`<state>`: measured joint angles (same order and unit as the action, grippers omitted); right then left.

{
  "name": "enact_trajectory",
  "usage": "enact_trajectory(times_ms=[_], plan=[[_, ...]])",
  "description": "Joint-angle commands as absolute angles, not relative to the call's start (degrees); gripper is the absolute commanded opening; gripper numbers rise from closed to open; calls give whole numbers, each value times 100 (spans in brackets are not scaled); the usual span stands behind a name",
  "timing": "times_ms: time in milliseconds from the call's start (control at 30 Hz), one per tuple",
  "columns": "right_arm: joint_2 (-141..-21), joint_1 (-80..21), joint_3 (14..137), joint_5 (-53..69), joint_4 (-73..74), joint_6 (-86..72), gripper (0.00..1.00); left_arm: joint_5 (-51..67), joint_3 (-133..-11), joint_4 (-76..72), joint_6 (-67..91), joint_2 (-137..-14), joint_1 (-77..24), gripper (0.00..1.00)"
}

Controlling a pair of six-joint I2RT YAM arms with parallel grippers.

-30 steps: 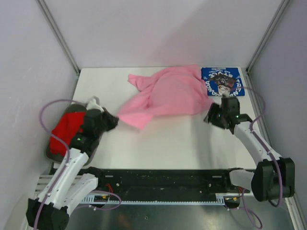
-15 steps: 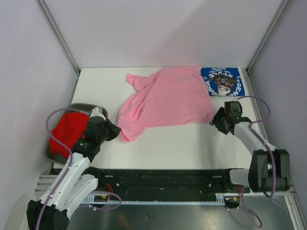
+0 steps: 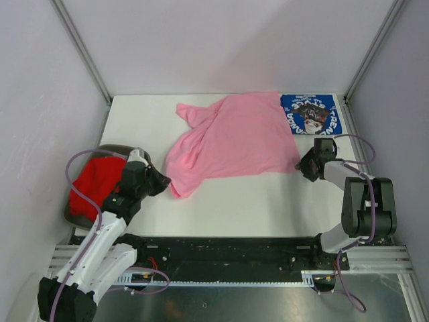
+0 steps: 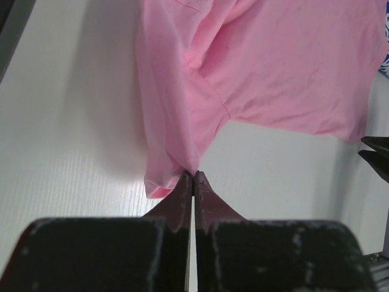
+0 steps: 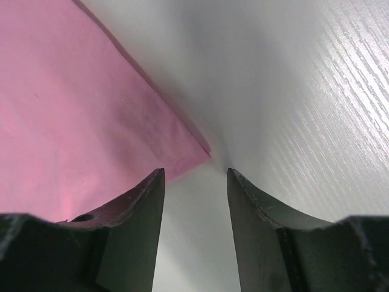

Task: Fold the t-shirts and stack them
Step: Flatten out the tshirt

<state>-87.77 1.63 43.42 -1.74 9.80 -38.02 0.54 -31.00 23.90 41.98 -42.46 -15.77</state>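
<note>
- The left gripper (image 4: 193, 177) is clamped together on the pink t-shirt (image 4: 273, 67) hem, at lower centre.
- The right gripper (image 5: 194, 176) is apart, with the shirt corner just upper left.

Your rig's two arms look the same: the left arm (image 3: 100, 235) and right arm (image 3: 365, 208) are white shell links with chunky black joint housings. You've got a thin purple cable (image 3: 67, 176) looping off the left one and another off the right. The left fingers (image 4: 179, 201) are dark wedges tapering to thin tips, on a scuffed black block. The right fingers (image 5: 137, 231) are dark curved blades with worn, greyish edges.
</note>
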Motion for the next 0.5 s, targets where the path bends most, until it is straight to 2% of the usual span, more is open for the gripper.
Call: enact_trajectory(times_ms=[0, 400, 467], plan=[[-8837, 180, 4438, -339, 691, -3983, 50, 142, -3356, 2214, 4061, -4235, -1538, 0], [-9204, 203, 4464, -361, 770, -4018, 35, 97, -3417, 2211, 4018, -4341, -1538, 0], [-9231, 207, 4469, -352, 760, -3984, 25, 121, -3419, 2212, 4017, -4337, -1538, 0]])
